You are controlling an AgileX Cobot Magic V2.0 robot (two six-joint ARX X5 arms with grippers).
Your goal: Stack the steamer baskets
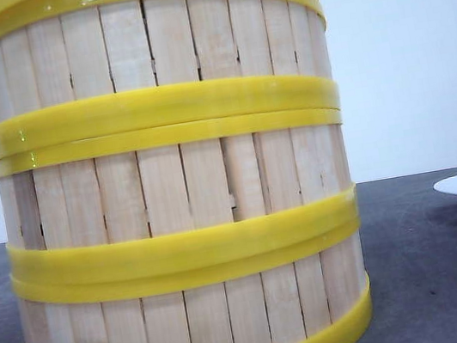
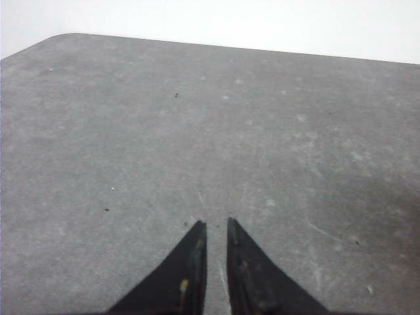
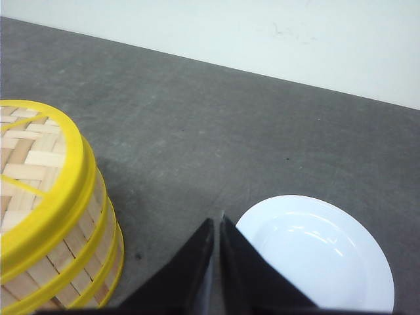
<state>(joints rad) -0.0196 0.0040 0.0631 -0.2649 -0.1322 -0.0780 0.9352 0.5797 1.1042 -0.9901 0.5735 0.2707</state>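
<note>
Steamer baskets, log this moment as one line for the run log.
baskets: three stacked on table | plate: beside stack, empty | left gripper: shut, holding nothing | right gripper: shut, holding nothing

3 stacked steamer baskets [image 1: 175,189], 1 white plate [image 3: 315,256].

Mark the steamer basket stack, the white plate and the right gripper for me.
steamer basket stack [image 1: 173,180]: front view, middle basket's slats.
white plate [image 3: 315,252]: right wrist view, inner bowl.
right gripper [image 3: 217,226]: right wrist view, between the fingertips.
</note>
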